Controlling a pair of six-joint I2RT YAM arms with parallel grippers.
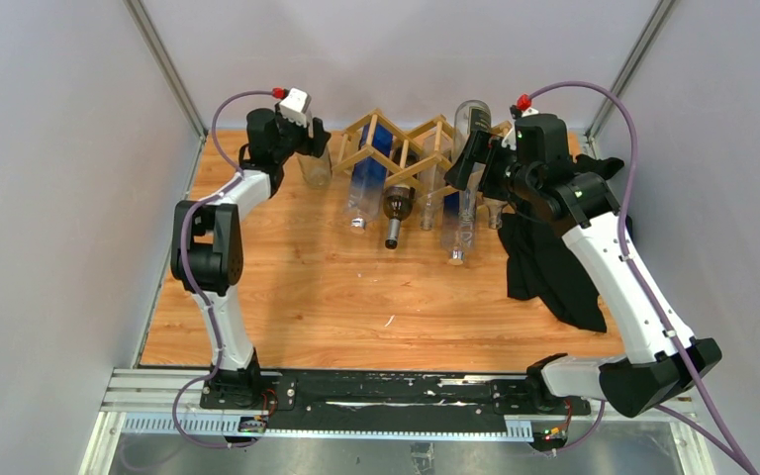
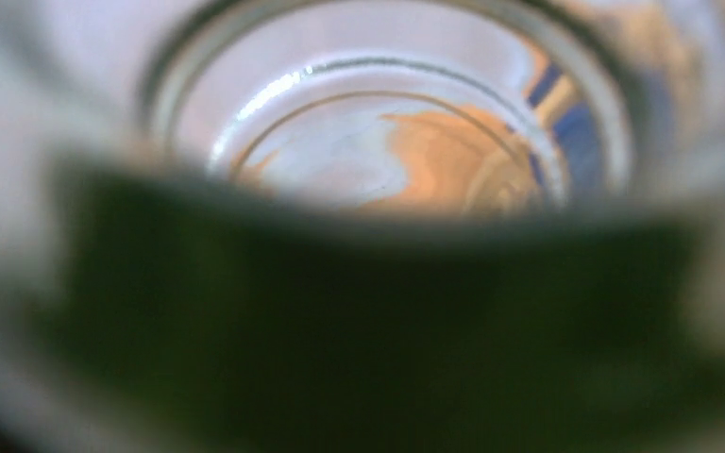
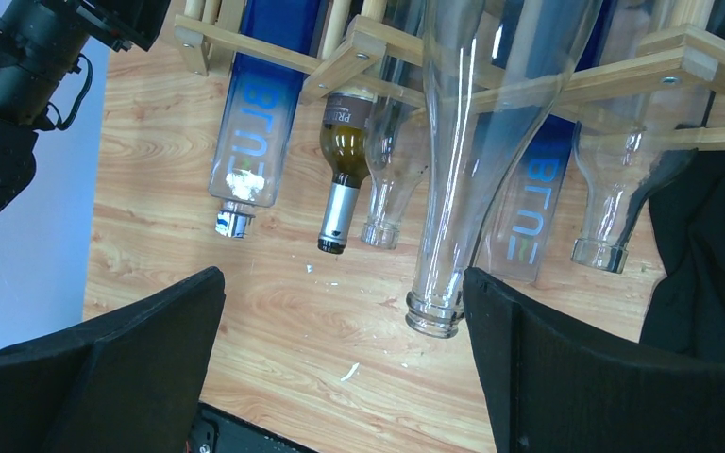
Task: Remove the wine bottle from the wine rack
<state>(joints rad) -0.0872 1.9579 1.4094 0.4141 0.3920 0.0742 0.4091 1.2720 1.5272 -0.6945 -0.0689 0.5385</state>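
The light wooden wine rack (image 1: pixel 403 146) stands at the back of the table and holds several bottles, necks pointing toward me. It also shows in the right wrist view (image 3: pixel 359 42). A brown wine bottle (image 1: pixel 394 210) with a silver-capped neck (image 3: pixel 343 179) lies in a middle cell. My right gripper (image 1: pixel 470 163) is open above the rack's right part. A tall clear bottle (image 3: pixel 463 142) has its mouth between the open fingers (image 3: pixel 547 368), close to the right one. My left gripper (image 1: pixel 312 139) is at a clear bottle (image 1: pixel 315 168) by the rack's left end. The left wrist view shows only blurred glass (image 2: pixel 387 142) very close.
Two blue-tinted bottles (image 3: pixel 260 113) (image 3: pixel 533 189) and other clear ones (image 3: pixel 614 189) lie in the rack. A black cloth (image 1: pixel 554 267) lies on the table at the right, under my right arm. Grey walls close in on both sides of the wooden table (image 1: pixel 336 297).
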